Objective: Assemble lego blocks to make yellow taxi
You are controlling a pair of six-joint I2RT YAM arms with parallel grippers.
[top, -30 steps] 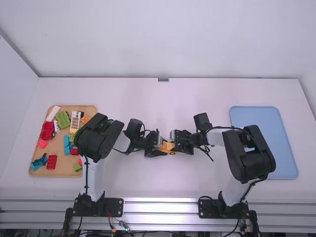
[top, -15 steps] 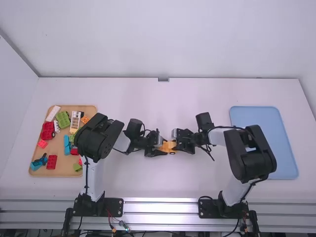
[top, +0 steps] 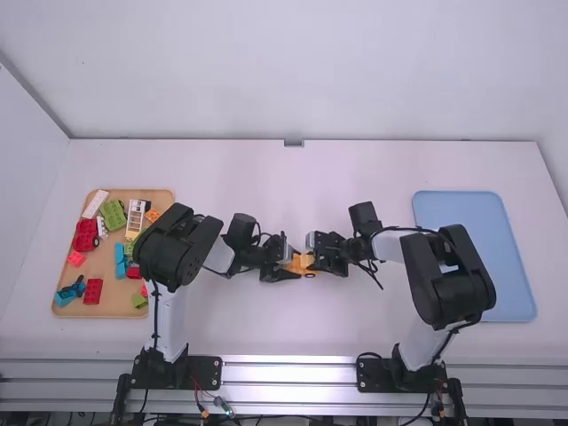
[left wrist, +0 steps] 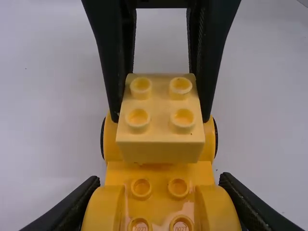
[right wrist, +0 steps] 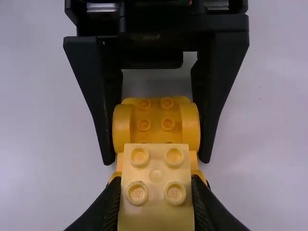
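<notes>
Yellow plastic taxi base (right wrist: 155, 118), round-sided: left end effector (top: 291, 264) gripping it; above it, right end effector (top: 313, 260) clasping pale-yellow four-stud block (left wrist: 160, 103).

Your two arms (top: 453, 282) pair white links (top: 170, 315) with chunky, rounded black joint housings (top: 169, 253), and thin black cables (top: 412, 230) loop outside them. Your right gripper (top: 314, 261) has black, tapering fingers (left wrist: 210, 53), finely ridged inside; your black left gripper (top: 294, 264) bears silvery strips (right wrist: 102, 7).
</notes>
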